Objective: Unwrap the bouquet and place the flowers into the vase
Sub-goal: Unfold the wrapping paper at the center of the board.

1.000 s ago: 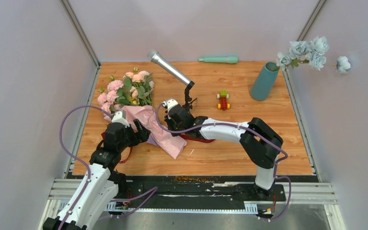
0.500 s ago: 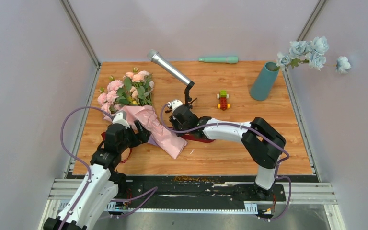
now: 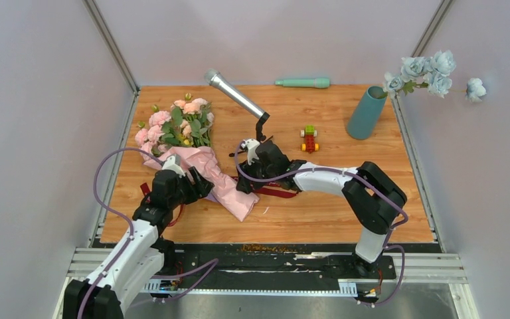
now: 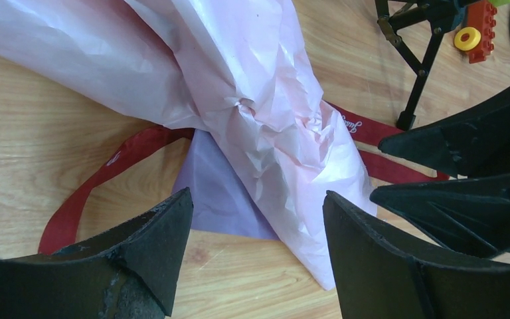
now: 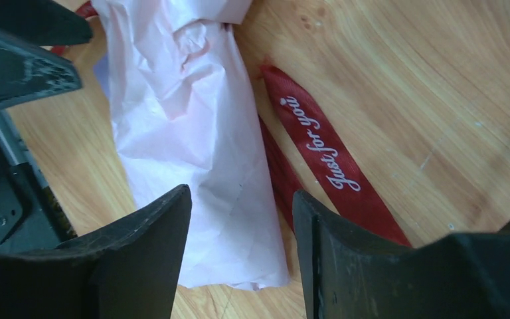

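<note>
Right wrist: ribbon (image 5: pixel 325 153) "Just for you"

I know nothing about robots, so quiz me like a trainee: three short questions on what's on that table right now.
1. What words are printed on the dark red ribbon?
2. True or false: the ribbon lies untied on the table, not knotted round the pink paper wrap.
3. What stands in the teal vase? A) pale blue flowers B) pink roses C) nothing
Key: 1 "Just for you"; 2 true; 3 A.
</note>
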### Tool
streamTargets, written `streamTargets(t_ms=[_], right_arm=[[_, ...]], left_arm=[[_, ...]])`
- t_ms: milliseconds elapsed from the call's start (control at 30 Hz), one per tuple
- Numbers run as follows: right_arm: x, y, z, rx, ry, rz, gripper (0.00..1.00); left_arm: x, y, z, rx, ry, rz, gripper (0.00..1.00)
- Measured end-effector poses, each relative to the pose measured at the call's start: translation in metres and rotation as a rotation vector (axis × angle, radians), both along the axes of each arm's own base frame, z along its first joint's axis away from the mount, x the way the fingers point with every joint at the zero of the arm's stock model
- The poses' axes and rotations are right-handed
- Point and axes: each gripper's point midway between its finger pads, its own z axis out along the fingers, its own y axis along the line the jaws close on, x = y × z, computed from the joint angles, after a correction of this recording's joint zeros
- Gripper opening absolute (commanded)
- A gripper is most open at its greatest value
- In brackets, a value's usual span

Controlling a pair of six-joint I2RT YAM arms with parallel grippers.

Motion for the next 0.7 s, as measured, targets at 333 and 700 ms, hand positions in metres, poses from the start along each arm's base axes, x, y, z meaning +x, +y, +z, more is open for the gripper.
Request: streamTargets(t_ms=[333, 700], right_arm=[[-0.004, 0.017, -0.012, 0.053, 0.072, 0.094, 0.37], [-0.006, 0.027, -0.001, 0.088, 0.081, 0.143, 0.0]], left_arm=[[0.014, -0.008, -0.008, -0.059, -0.007, 0.017, 0.64], [0.022, -0.009, -0.028, -0.076, 0.021, 0.047, 0.28]])
